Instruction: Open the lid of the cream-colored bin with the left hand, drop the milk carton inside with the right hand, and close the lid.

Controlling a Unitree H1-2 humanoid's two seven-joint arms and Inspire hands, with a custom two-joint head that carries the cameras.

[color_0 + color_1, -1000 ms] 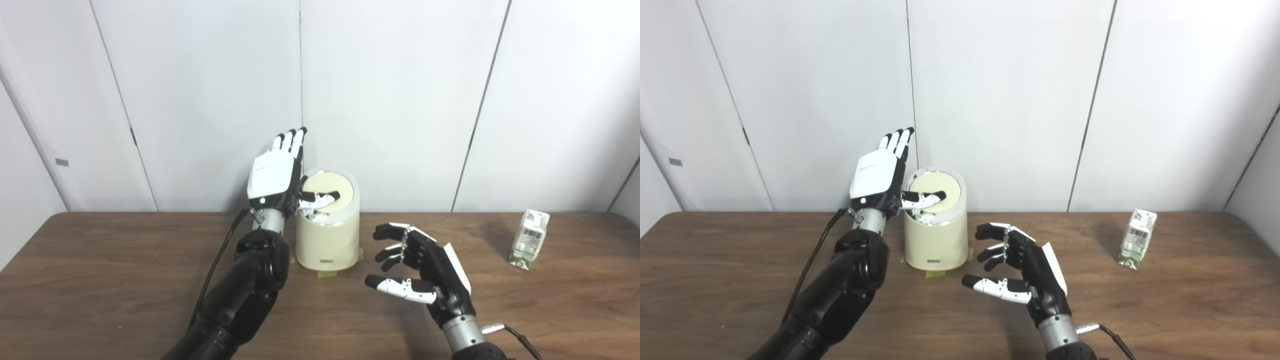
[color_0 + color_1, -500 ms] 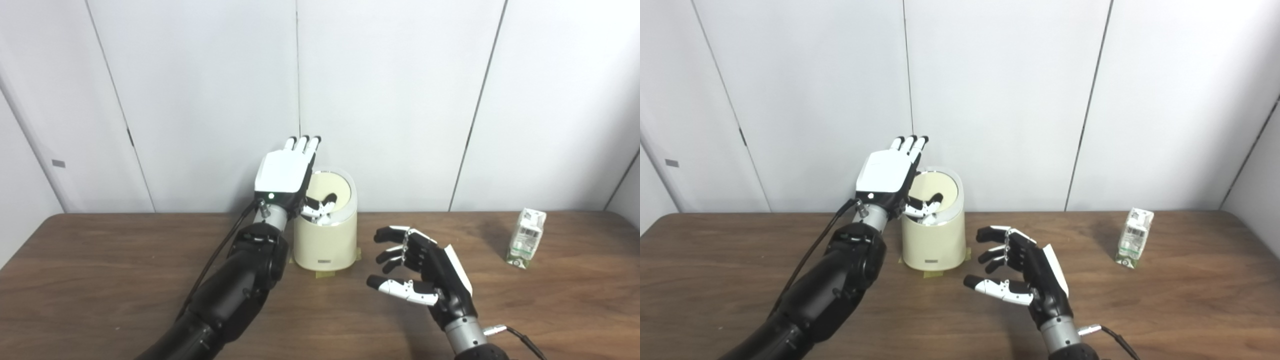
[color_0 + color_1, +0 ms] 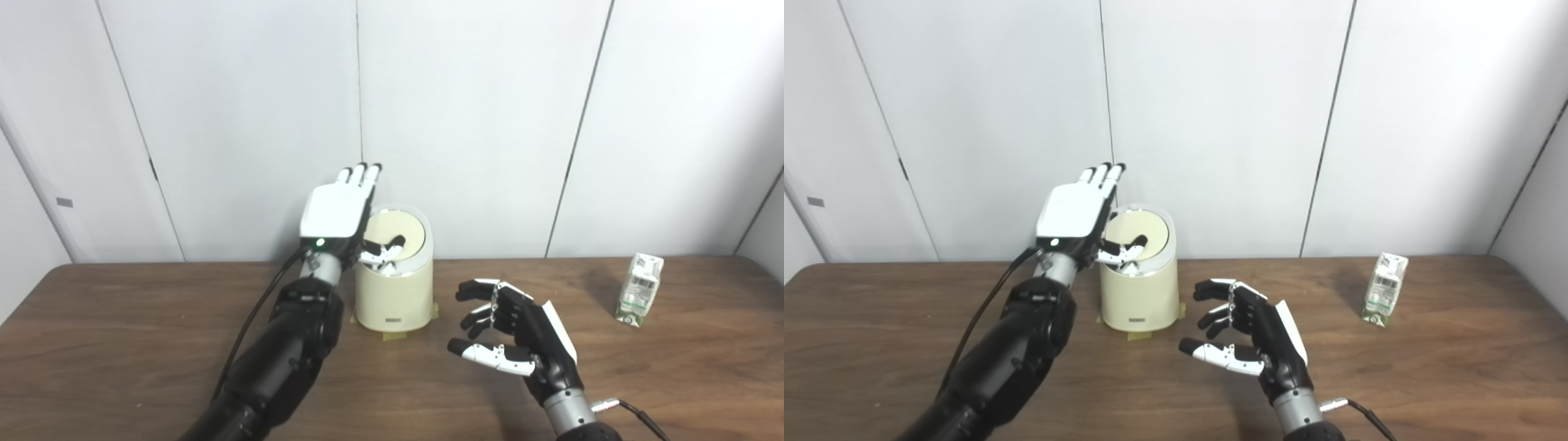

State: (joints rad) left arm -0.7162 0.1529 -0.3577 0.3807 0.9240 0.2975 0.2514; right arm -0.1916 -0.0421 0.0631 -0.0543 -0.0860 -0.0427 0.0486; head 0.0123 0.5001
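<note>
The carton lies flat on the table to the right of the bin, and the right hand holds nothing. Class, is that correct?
Not quite. In the right eye view the carton stands upright, not flat. The rest holds: it is on the table right of the bin, and the right hand holds nothing.

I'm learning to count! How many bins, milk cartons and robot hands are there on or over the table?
Bin: 1
Carton: 1
Hands: 2, the left hand and the right hand
Total: 4
</note>
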